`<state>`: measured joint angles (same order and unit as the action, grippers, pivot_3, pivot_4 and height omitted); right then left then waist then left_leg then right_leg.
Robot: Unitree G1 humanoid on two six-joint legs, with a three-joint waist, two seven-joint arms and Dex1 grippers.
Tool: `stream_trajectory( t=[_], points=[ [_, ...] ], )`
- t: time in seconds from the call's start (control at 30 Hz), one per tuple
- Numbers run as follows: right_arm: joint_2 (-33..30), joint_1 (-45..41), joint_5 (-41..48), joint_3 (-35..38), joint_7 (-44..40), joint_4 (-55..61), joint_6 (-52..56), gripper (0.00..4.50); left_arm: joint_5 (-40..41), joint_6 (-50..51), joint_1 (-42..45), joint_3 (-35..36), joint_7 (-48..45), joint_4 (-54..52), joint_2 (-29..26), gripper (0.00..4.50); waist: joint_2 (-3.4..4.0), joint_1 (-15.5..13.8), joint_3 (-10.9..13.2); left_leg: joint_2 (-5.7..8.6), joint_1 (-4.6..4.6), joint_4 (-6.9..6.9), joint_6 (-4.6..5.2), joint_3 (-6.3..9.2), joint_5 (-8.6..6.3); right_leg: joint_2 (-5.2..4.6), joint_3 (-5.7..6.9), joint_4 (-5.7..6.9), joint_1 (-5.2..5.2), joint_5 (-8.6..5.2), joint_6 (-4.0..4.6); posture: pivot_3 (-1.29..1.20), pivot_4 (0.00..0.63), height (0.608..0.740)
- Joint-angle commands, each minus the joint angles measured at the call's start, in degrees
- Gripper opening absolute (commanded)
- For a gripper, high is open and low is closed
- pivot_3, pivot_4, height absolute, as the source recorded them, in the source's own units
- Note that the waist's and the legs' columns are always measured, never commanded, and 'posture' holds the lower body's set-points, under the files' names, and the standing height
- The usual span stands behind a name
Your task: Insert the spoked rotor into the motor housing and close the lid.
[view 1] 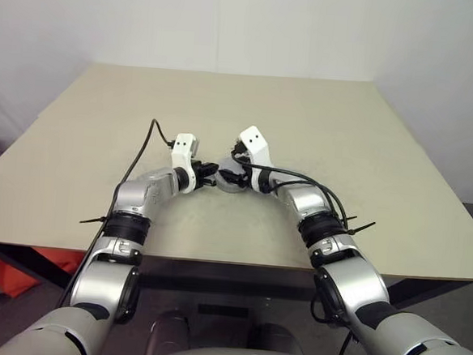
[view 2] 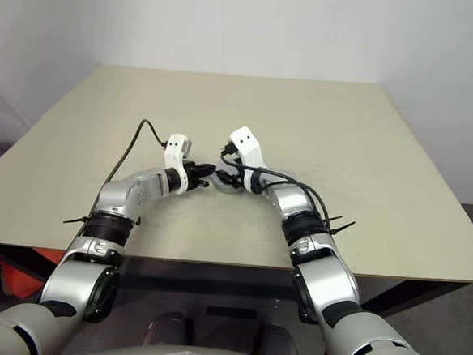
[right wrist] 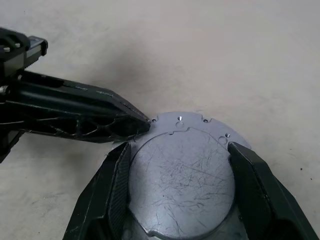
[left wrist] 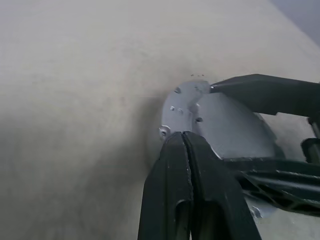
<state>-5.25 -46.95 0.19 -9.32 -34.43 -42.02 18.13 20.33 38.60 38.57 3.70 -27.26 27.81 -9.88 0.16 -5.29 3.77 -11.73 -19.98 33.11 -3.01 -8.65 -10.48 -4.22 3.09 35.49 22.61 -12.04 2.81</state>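
Near the front middle of the desk (view 1: 400, 156), a round grey metal assembly, lid (right wrist: 182, 175) face up. Right gripper (right wrist: 180, 150) jaws clamped across its sides. Left gripper (left wrist: 185, 145) jaws pressed together, tips touching its rim.

Right tool (right wrist: 180, 155) astride lid (right wrist: 182, 175)

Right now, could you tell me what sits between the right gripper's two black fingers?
The round, scratched grey metal lid, seen in the right wrist view.
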Motion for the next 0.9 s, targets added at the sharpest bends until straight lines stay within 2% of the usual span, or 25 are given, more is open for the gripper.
stream_trajectory(
  t=[0.03, 0.4, 0.8, 0.9],
  points=[
    [-1.12, 0.28, -0.65, 0.75, 1.83, -0.16, 1.03, 2.96, -1.43, 0.91, 0.55, -1.06, 0.34, 1.04, -0.02, 0.05, 0.0, -0.14, 0.0, -0.01, 0.02, 0.0, 0.0, 0.0, 0.0, 0.0, 0.0, 0.0, -0.01, -0.01, -0.03, 0.0, 0.0, 0.74],
    [-1.33, -0.86, -0.53, 1.37, 2.63, -1.54, 0.74, 2.96, 3.65, 8.52, -2.46, 0.06, -3.89, -6.21, 0.12, 0.05, 0.0, -0.23, 0.0, 0.0, 0.04, 0.0, -0.02, 0.0, 0.01, 0.0, 0.0, 0.0, -0.03, -0.12, -0.2, 0.0, 0.0, 0.74],
    [-1.19, -1.23, 1.03, 2.34, 1.78, -1.3, 1.49, 2.96, 1.31, 9.42, -2.15, -0.29, -1.44, -4.87, -0.13, 0.05, 0.01, -0.28, 0.0, 0.01, 0.12, -0.02, -0.02, 0.01, 0.01, -0.03, 0.01, -0.13, -0.21, -0.23, -0.39, 0.0, 0.0, 0.74],
    [-1.27, -0.73, 1.27, 2.18, 1.29, 1.3, 0.62, 4.0, 1.19, 9.27, -2.19, -0.47, -1.48, -4.9, -0.13, 0.0, 0.01, -0.33, 0.0, 0.01, 0.11, -0.03, -0.02, 0.01, 0.01, -0.03, 0.01, -0.15, -0.2, -0.23, -0.4, 0.0, 0.0, 0.74]
  ],
)
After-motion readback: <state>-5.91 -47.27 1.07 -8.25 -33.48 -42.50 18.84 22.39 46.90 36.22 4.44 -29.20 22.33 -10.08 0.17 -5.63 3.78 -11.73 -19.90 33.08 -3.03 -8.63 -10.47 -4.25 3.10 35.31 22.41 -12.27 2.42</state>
